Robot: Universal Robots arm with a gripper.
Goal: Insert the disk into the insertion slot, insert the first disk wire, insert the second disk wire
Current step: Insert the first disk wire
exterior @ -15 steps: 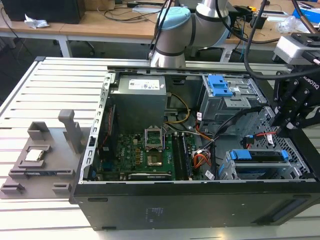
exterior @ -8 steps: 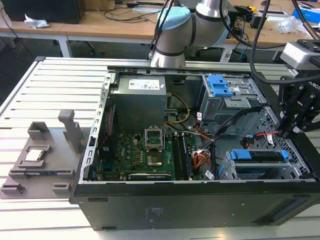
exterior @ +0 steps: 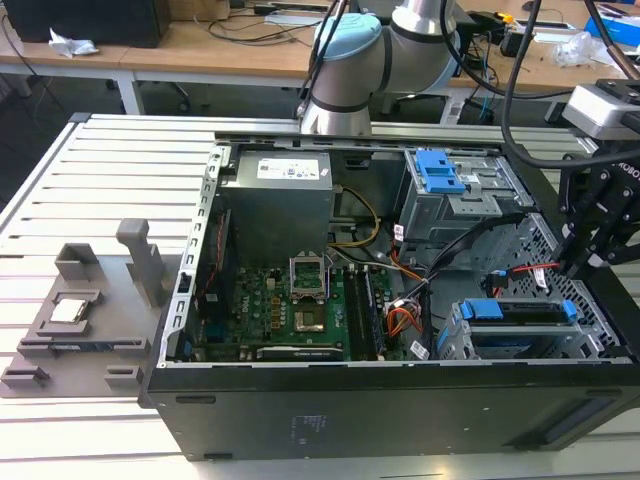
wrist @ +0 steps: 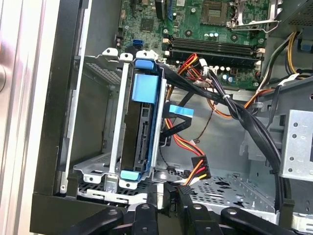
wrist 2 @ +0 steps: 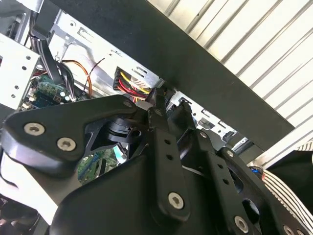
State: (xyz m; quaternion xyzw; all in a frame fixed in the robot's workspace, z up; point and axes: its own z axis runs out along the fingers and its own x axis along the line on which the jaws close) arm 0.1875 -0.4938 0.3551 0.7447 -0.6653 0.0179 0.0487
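Observation:
The disk [wrist: 142, 132] sits upright inside the insertion slot [wrist: 93, 169], a grey perforated metal cage, with its blue carrier bracket [wrist: 146, 87] around it. In the exterior view the disk [exterior: 515, 312] and slot [exterior: 455, 340] are at the case's near right corner. A loose black plug with red, yellow and black wires [wrist: 197, 169] hangs beside the disk's connector edge. A blue flat-cable plug [wrist: 178, 109] lies close by. My gripper [wrist: 171, 196] is right at the wired plug [wrist 2: 142, 88]. The gripper [wrist 2: 171, 100] is level with the case's open top, and in the exterior view the gripper [exterior: 578, 262] is over its right side.
Thick black cable bundles [wrist: 244, 122] cross the case beside the slot. The motherboard [exterior: 300, 310] and power supply [exterior: 278, 200] fill the left half. A taller cage with a blue latch [exterior: 440, 175] stands behind. A grey fixture [exterior: 85, 310] rests on the slatted table on the exterior view's left.

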